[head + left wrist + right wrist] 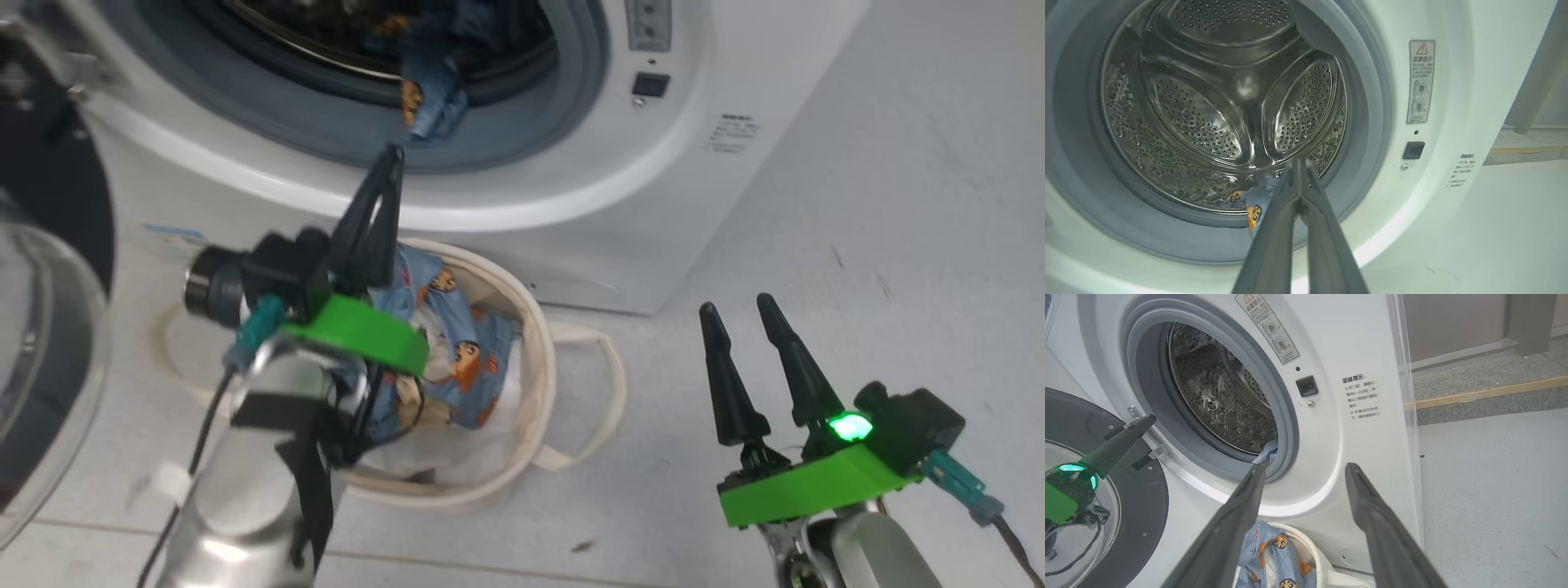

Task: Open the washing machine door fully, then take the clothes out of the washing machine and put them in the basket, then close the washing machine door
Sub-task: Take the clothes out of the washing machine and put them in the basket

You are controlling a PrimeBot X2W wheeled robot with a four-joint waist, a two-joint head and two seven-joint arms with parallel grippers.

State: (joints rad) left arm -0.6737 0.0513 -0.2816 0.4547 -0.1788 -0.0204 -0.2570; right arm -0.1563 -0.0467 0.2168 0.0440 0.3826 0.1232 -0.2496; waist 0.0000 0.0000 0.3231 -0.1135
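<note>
In front of washing machine point(653, 188), basket point(539, 327) sitting on floor point(898, 204), holding some clothes point(473, 327). 1 garment point(1257, 202) hanging over lip of drum point(1200, 114). Washing machine door point(57, 180) standing open at left. Left jaws pressing fully together, gripping nothing, pointing at drum from above basket. Right jaws spreading wide, empty, hovering right of basket.
</note>
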